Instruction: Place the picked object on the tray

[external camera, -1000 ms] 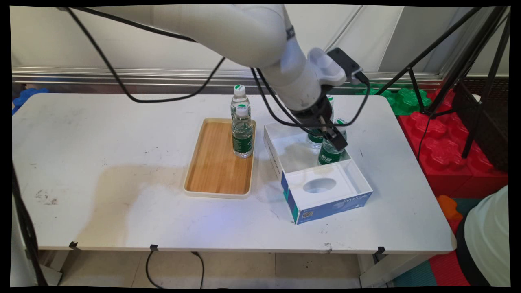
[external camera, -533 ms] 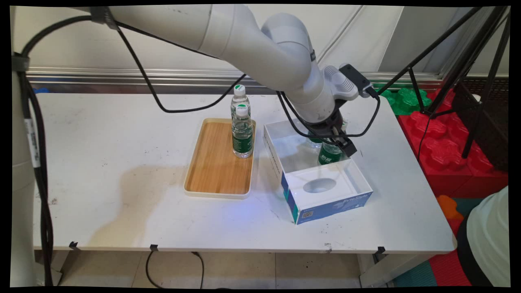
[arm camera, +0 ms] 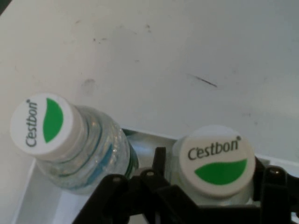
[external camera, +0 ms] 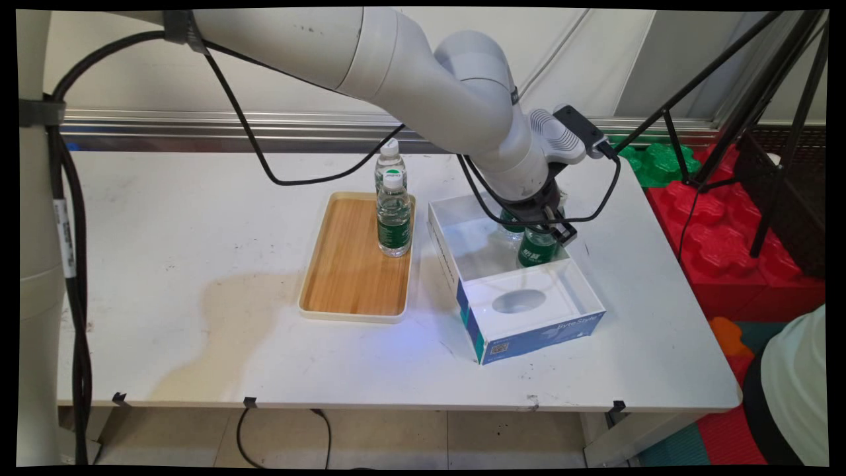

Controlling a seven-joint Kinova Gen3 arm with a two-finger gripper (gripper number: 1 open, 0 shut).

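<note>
- The gripper (external camera: 554, 231) sits right of centre in the main view, lower than a second ago, down over the far right corner of the open white-and-blue box (external camera: 529, 324).
- In the hand view its black linkage stands either side of the nearer bottle (arm camera: 217, 161), whose white cap with a green leaf and "C'estbon" lettering fills the lower right. The fingers flank the bottle's neck, but whether they press on it cannot be told.
- In the main view that same bottle (external camera: 537, 246) stands upright in the box, its green label showing just below the gripper; it has not moved since the earlier frames.
- A second bottle (external camera: 510, 223) stands just behind and left of it in the box, largely hidden by the wrist; in the hand view it appears at the lower left (arm camera: 77, 149), close beside the first.
- A wooden tray (external camera: 350, 277) lies left of the box at frame centre, unchanged, with one bottle (external camera: 394, 221) upright on its right side.
- Another bottle (external camera: 388, 165) stands on the tray just behind that one.
- The arm's elbow has swung further right across the top of the frame than before.
</note>
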